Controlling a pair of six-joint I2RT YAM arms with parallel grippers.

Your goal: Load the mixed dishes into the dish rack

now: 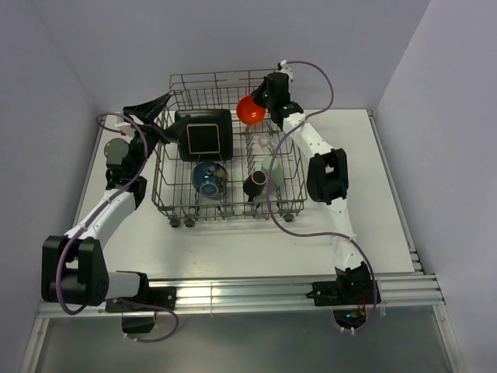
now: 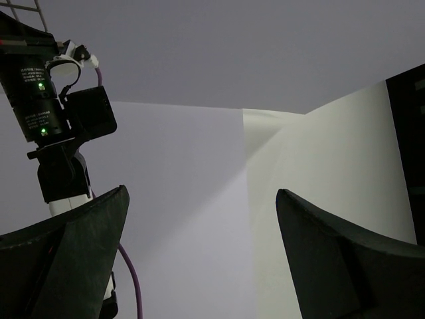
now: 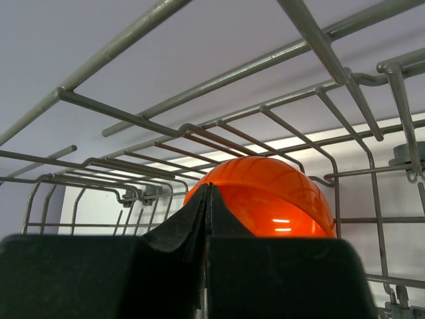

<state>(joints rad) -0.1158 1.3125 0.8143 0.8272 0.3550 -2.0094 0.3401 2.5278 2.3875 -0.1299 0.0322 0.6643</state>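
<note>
Top external view: the dish rack (image 1: 165, 167), a grey wire basket with upright tines, small wheels and a raised far rail, stands in the middle of the white worktop (image 1: 373, 194). The black square plate (image 1: 204, 136) with its thin pale square outline leans on edge in the far left part of the rack. The blue round bowl (image 1: 209, 179) sits nearer, just in front of the plate. To the right are the dark brown mug (image 1: 256, 185) at the near side and the pale green cup (image 1: 276, 167) just beyond it. The small clear glass (image 1: 265, 142) is faintly visible farther back.

The small orange bowl (image 1: 250, 109) is glossy and bright. It is at the far right of the rack, close under the far rail. The right gripper (image 1: 262, 98) is directly beside it on the right.

In the right wrist view the bowl (image 3: 272, 199) shows its rounded outside uppermost, with rack wires (image 3: 119, 109) crossing above it. The right gripper (image 3: 207, 189) has its fingers pressed flat together, with no gap, and their tips are right at the bowl's left flank. I cannot tell whether they touch it or pinch its rim.

The left gripper (image 1: 161, 105) hovers outside the rack's far left corner, well apart from every dish. In the left wrist view its fingers (image 2: 73, 239) are spread wide around nothing (image 2: 202, 193).
</note>
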